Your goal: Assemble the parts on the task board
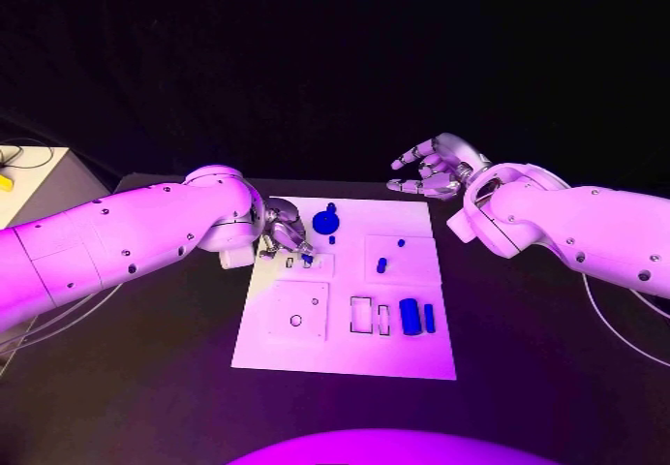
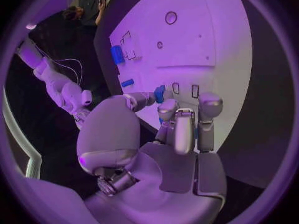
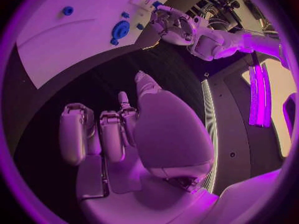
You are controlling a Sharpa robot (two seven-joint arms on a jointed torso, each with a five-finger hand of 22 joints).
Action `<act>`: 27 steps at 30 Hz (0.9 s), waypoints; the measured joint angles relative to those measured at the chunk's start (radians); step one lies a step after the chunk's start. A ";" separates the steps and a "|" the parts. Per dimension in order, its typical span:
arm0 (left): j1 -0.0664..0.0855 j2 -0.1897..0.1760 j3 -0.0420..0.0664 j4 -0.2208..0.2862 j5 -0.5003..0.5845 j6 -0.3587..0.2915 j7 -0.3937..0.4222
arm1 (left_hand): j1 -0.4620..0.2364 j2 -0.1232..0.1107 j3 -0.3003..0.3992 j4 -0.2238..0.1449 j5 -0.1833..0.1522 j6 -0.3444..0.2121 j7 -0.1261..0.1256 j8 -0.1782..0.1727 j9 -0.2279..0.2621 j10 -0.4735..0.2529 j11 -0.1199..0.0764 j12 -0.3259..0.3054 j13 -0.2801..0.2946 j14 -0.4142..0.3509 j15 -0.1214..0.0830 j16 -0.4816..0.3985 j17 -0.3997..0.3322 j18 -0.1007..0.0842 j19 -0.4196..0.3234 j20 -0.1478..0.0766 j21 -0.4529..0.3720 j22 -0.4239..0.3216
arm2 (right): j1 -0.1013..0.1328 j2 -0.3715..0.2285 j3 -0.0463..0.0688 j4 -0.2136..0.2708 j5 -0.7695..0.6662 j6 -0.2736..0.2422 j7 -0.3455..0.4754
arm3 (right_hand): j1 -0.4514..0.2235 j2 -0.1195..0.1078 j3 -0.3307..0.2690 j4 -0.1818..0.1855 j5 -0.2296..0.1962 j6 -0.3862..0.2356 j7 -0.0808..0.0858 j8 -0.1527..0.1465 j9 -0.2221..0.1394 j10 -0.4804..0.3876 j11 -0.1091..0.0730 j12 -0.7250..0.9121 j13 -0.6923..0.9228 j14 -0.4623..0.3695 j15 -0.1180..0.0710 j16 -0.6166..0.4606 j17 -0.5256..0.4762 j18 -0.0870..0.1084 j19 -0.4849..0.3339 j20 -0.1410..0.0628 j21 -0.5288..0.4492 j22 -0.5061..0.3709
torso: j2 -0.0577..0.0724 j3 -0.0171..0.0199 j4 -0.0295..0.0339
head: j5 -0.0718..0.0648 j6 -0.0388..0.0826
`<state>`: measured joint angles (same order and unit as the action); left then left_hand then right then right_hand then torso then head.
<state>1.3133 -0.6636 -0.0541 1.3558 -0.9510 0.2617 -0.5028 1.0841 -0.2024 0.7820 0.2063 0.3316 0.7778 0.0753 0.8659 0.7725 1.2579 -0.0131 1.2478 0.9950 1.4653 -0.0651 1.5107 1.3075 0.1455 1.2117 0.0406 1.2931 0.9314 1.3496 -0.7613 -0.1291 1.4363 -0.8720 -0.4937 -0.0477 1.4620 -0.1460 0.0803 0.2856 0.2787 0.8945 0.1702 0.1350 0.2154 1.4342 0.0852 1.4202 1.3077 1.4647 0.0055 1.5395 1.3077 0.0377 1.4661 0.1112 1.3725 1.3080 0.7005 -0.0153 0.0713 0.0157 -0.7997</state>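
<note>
The black surface [image 1: 167, 387] carries the white board [image 1: 350, 349], with open room all round. The left robot hand [image 1: 287, 235] pinches a small blue part [image 2: 160, 93] over the slots near the board's left edge; seating it calls for fine alignment. The right robot hand [image 1: 440, 167] hovers beyond the far edge, fingers apart, holding nothing.

Left hand [image 1: 285, 235] covers the task board [image 1: 350, 339] slots under its fingertips; it pinches a part, not just touches the board. In left wrist view, small blue part [image 2: 160, 93] is half hidden behind fingers [image 2: 185, 129]. Tiny blue bits near round blue part [image 1: 325, 222] too small to ID.
</note>
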 measured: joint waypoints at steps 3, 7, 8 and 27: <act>0.000 -0.002 -0.002 0.010 -0.017 -0.028 0.001 | -0.007 -0.007 -0.001 -0.001 0.035 0.009 -0.002 0.001 0.025 0.017 -0.007 0.007 0.011 0.000 -0.003 0.004 0.000 -0.015 0.018 -0.005 0.015 0.026 | -0.001 -0.001 0.000 0.000 0.000 0.000 0.000 | 0.000 0.000 0.000 0.000 0.000 0.000 0.000 0.000 0.000 0.000 0.000 0.000 0.000 0.000 0.000 0.000 0.000 0.000 0.000 0.000 0.000 0.000 | 0.000 0.0003 -0.0004 | 0.002 -0.002; -0.004 -0.004 -0.003 0.022 -0.048 -0.073 0.003 | -0.012 -0.012 -0.001 -0.001 0.057 0.010 -0.002 0.002 0.039 0.022 -0.012 0.007 0.015 0.000 -0.010 0.006 0.000 -0.015 0.025 -0.005 0.022 0.041 | -0.001 -0.002 0.000 0.000 0.000 0.000 0.000 | 0.000 0.000 0.000 0.000 0.000 0.000 0.000 0.000 0.000 0.000 0.000 0.000 0.000 0.000 0.000 0.000 0.000 0.000 0.000 0.000 0.000 0.000 | 0.000 0.0003 -0.0006 | 0.002 -0.004; -0.005 -0.004 -0.004 0.025 -0.056 -0.082 0.003 | -0.012 -0.012 -0.001 -0.001 0.058 0.010 -0.002 0.002 0.040 0.022 -0.012 0.007 0.015 0.000 -0.010 0.006 0.000 -0.016 0.028 -0.008 0.022 0.042 | -0.001 -0.002 0.000 0.000 0.000 0.000 0.000 | 0.000 0.000 0.000 0.000 0.000 0.000 0.000 0.000 0.000 0.000 0.000 0.000 0.000 0.000 0.000 0.000 0.000 0.000 0.000 0.000 0.000 0.000 | 0.000 0.0006 -0.0007 | 0.002 -0.005; -0.038 -0.019 -0.025 0.066 -0.210 -0.213 0.005 | -0.024 -0.024 -0.004 -0.004 0.079 0.026 -0.011 0.002 0.047 0.033 -0.015 0.011 0.024 0.000 -0.010 0.005 0.000 -0.015 0.039 -0.012 0.030 0.062 | -0.001 -0.006 0.000 0.000 0.000 -0.001 0.002 | 0.000 0.000 0.000 0.000 0.000 0.000 0.000 0.000 0.000 0.000 0.000 0.000 0.000 0.000 0.000 0.000 0.000 0.000 0.000 0.000 0.000 0.000 | 0.000 0.0009 -0.0006 | 0.006 -0.023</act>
<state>1.2756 -0.6821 -0.0795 1.4213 -1.1608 0.0488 -0.4978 1.0599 -0.2267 0.7782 0.2025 0.4111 0.8034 0.0641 0.8675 0.8190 1.2910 -0.0286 1.2585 1.0193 1.4651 -0.0750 1.5162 1.3074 0.1301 1.2509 0.0289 1.3236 0.9937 1.3488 -0.7677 -0.1291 1.4363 -0.8716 -0.4944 -0.0455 1.4620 -0.1460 0.0803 0.2855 0.2786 0.8945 0.1702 0.1350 0.2153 1.4342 0.0852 1.4201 1.3073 1.4647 0.0055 1.5395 1.3075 0.0377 1.4661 0.1112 1.3725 1.3076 0.7001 -0.0145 0.0708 0.0220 -0.8226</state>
